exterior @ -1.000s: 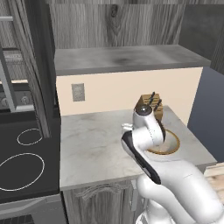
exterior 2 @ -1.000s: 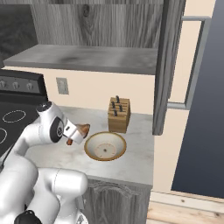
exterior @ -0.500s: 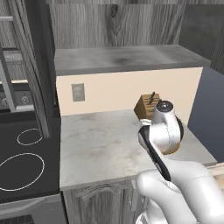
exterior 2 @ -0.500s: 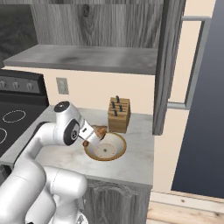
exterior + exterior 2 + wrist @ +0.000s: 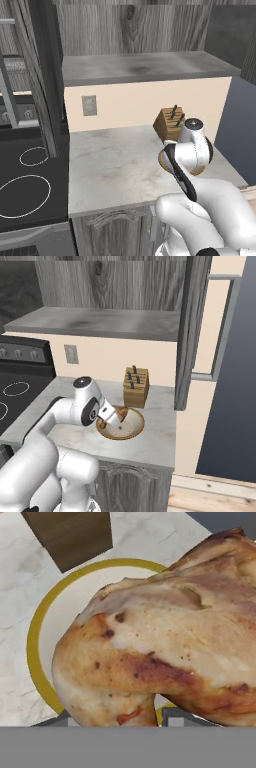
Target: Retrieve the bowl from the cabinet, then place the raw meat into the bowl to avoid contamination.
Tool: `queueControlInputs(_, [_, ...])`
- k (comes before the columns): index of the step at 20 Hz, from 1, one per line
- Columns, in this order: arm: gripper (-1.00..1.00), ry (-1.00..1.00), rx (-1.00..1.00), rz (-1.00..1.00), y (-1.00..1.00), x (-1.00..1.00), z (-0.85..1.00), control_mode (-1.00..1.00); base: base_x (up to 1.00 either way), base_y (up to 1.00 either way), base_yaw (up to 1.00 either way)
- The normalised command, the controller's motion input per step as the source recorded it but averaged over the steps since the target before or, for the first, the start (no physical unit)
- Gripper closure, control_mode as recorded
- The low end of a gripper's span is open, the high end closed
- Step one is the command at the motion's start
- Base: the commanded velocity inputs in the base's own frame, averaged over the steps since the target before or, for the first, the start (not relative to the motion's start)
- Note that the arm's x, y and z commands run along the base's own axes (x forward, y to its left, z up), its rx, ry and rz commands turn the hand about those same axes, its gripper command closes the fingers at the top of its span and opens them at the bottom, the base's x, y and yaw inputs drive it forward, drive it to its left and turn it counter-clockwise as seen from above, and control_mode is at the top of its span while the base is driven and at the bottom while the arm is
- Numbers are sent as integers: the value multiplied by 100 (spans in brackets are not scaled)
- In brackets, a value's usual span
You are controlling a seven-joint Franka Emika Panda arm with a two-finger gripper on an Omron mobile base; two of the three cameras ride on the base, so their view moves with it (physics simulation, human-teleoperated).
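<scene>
The beige-tan bowl [image 5: 132, 428] sits on the marble counter [image 5: 155, 442] in front of the knife block [image 5: 136, 387]. My gripper [image 5: 114, 416] hangs just above the bowl's left half, shut on the raw meat [image 5: 122, 412], a lumpy golden-brown chicken piece. In the hand view the raw meat [image 5: 165, 642] is close up, with the bowl's yellow-brown rim [image 5: 36, 629] below it. From the left base view my arm hides most of the bowl [image 5: 161, 158]. The cabinet [image 5: 100, 323] stands open above, its grey shelf bare.
The open cabinet door [image 5: 192, 331] with its bar handle [image 5: 225, 326] juts out over the counter's right end. A black stove [image 5: 15, 391] adjoins the counter on the left. A wall socket [image 5: 89, 105] sits on the beige backsplash. Bare counter [image 5: 115, 165] lies left of the bowl.
My arm has swung right across the counter carrying the meat, from left of the bowl to directly over it. The bowl and knife block have stayed put.
</scene>
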Motion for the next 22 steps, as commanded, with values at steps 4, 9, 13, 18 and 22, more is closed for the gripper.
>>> queueControlInputs(4, [100,4,1,3,0,21,-19,-100,0,0,0])
queueControlInputs(9, [100,6,1,1,0,22,-19,-100,0,0,0])
queueControlInputs(13, [100,7,1,1,0,20,-21,-100,0,0,0])
queueControlInputs(18, [-100,7,0,0,0,9,-20,-100,0,0,0])
queueControlInputs(22, [-100,8,1,0,0,5,-20,-100,0,0,0])
